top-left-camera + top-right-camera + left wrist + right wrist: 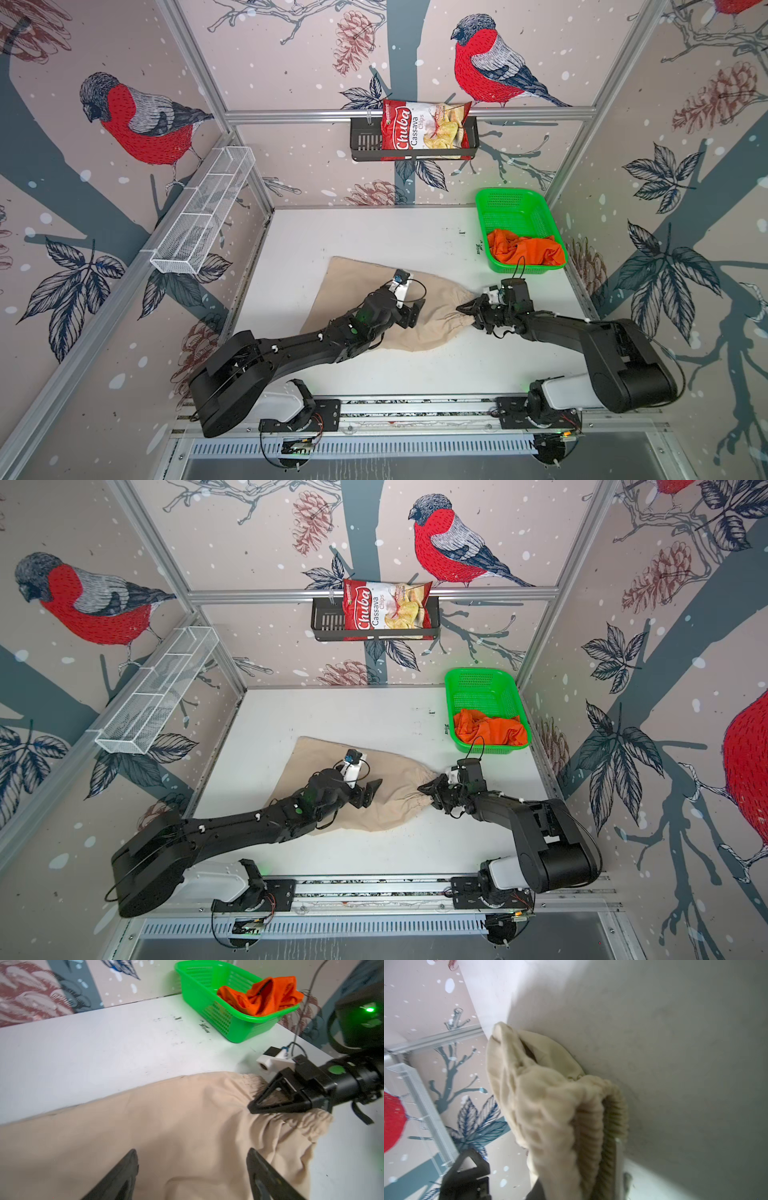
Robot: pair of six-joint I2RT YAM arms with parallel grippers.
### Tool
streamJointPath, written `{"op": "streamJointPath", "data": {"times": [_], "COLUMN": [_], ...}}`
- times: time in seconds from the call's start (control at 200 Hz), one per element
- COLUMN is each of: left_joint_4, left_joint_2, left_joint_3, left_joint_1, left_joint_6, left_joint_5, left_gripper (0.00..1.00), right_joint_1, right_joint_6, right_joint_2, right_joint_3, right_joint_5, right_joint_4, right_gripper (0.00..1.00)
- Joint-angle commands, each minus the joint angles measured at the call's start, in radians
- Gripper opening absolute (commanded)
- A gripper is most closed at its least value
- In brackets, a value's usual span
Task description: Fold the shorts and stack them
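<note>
The beige shorts [436, 303] [395, 800] lie spread on the white table [353, 232], waistband to the right. My left gripper [415, 312] [192, 1152] hovers over the middle of them, open with only flat cloth showing between its fingers. My right gripper [466, 309] [429, 789] is shut on the gathered waistband at the right end; in the right wrist view the bunched beige cloth [550, 1105] fills the jaws and hides the fingertips. The orange shorts [524, 249] [259, 997] lie crumpled in the green basket [507, 203] [199, 985] at the back right.
A black wall shelf [365, 141] holds a red chips bag [424, 124] on the back wall. A white wire shelf [203, 212] hangs on the left wall. Aluminium frame posts bound the table.
</note>
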Motion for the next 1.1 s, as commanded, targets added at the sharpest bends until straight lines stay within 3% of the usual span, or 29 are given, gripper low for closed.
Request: {"op": "streamJointPath", "data": {"times": [0.0,0.41,0.59,0.765,1.096], "left_joint_4": [-0.091,-0.285,-0.328,-0.328,-0.277], "left_joint_2": [-0.032,-0.111,-0.09,-0.038,0.037], "left_joint_3": [0.0,-0.006,-0.01,-0.006,-0.005], "left_joint_1": [0.056,0.301,0.376,0.401,0.412], "left_joint_6": [-0.129,-0.328,-0.382,-0.417,-0.444], "left_joint_5": [-0.049,0.073,0.153,0.213,0.299], "left_gripper": [0.81,0.8,0.75,0.7,0.7], "right_joint_1": [0.002,0.012,0.014,0.019,0.085], "right_joint_6": [-0.14,-0.411,-0.508,-0.574,-0.623], "right_joint_2": [-0.02,-0.112,-0.117,-0.085,0.016], "right_joint_3": [0.055,0.38,0.542,0.693,0.944], "right_joint_5": [0.074,0.319,0.445,0.558,0.76], "right_joint_4": [-0.186,-0.65,-0.83,-0.95,-1.078], "right_gripper": [0.23,0.2,0.21,0.2,0.2]}}
